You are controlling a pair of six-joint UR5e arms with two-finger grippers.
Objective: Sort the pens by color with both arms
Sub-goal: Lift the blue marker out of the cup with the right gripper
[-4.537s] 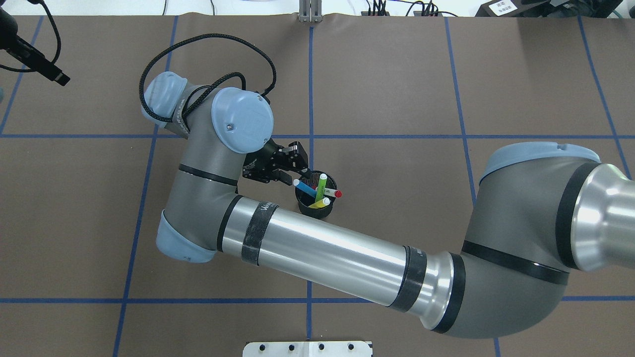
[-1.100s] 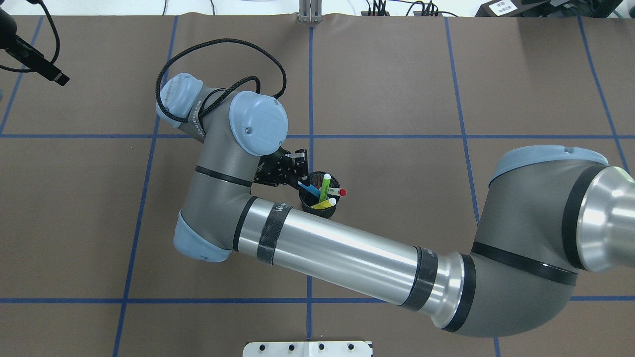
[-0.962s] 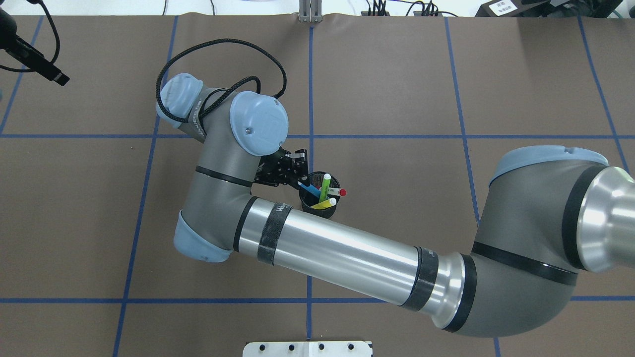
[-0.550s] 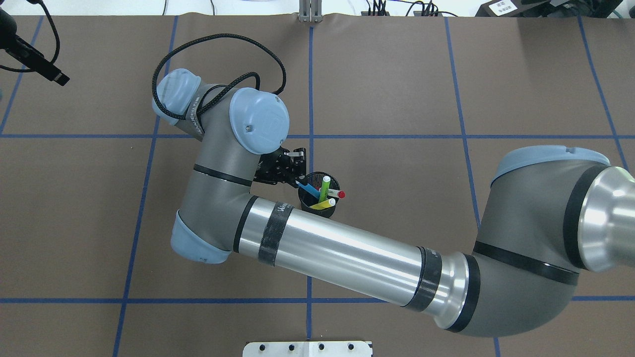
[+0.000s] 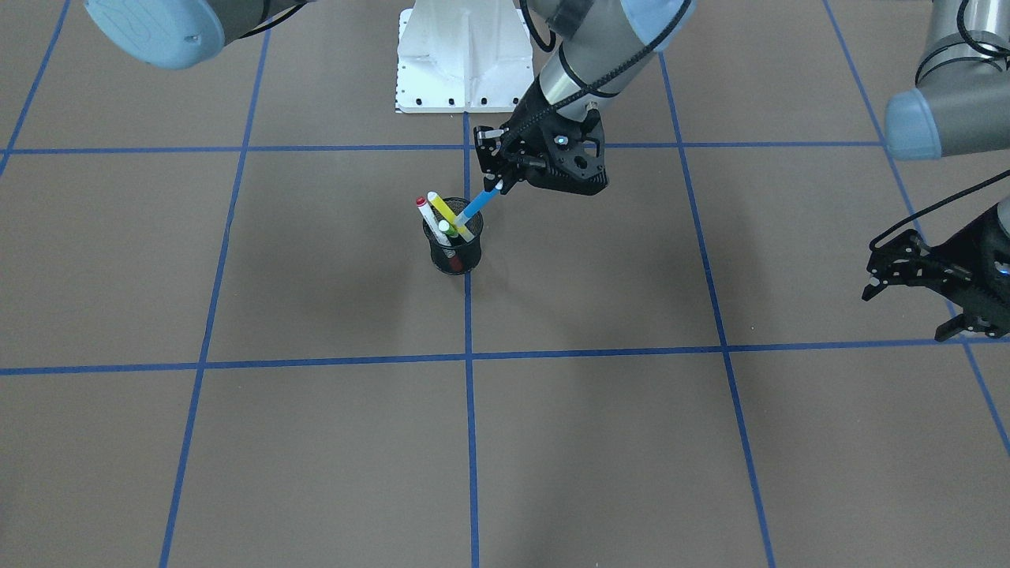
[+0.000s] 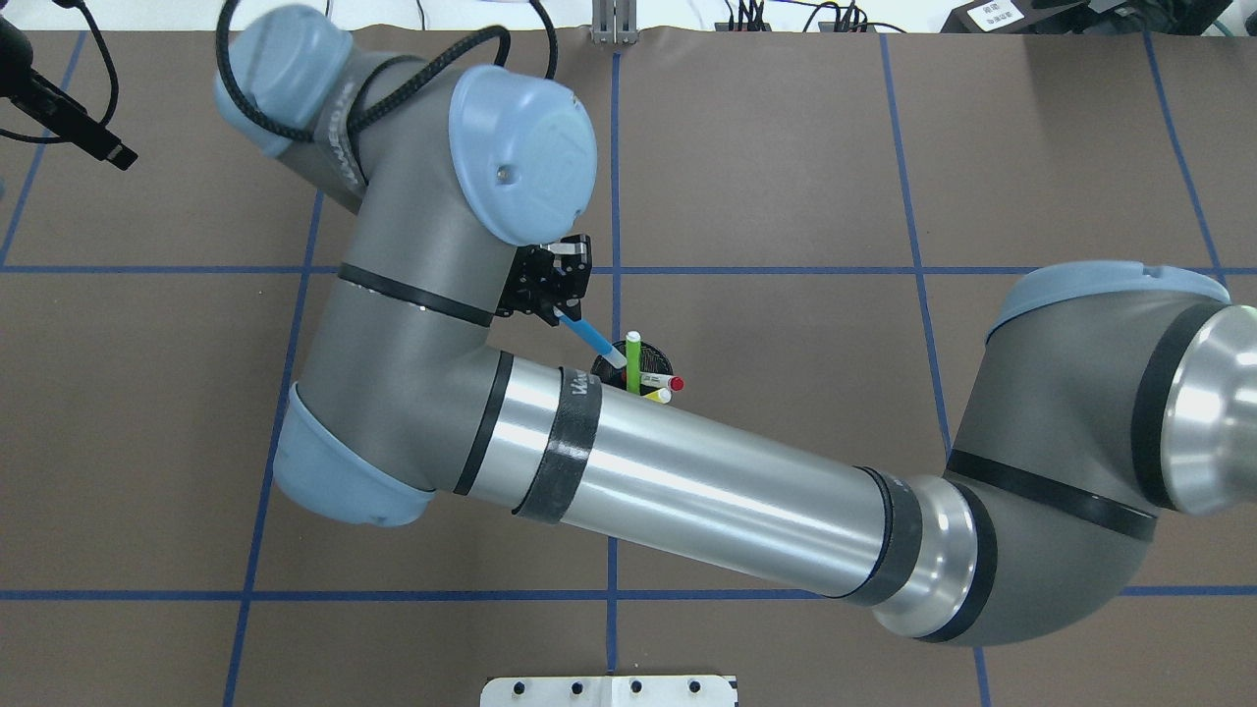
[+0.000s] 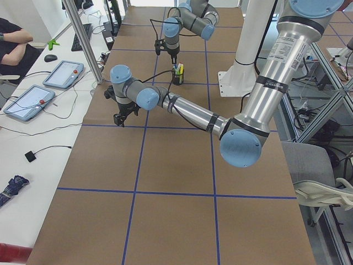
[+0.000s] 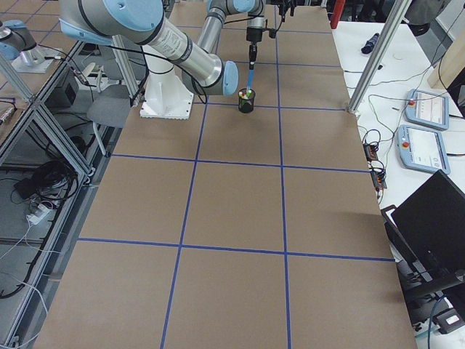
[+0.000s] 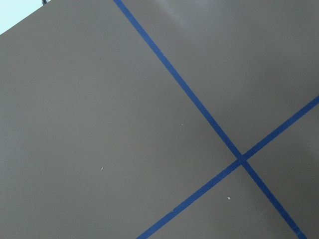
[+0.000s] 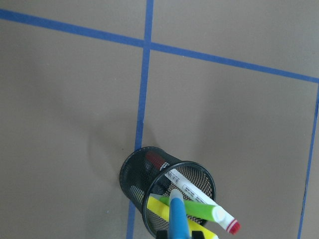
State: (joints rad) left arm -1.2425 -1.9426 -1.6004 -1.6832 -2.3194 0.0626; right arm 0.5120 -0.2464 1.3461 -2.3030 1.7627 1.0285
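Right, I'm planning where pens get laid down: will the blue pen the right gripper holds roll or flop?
The blue pen juts out straight though the right gripper pinches only one end, so it is probably stiff and light. Its barrel looks round and the table flat, so it may roll once released.
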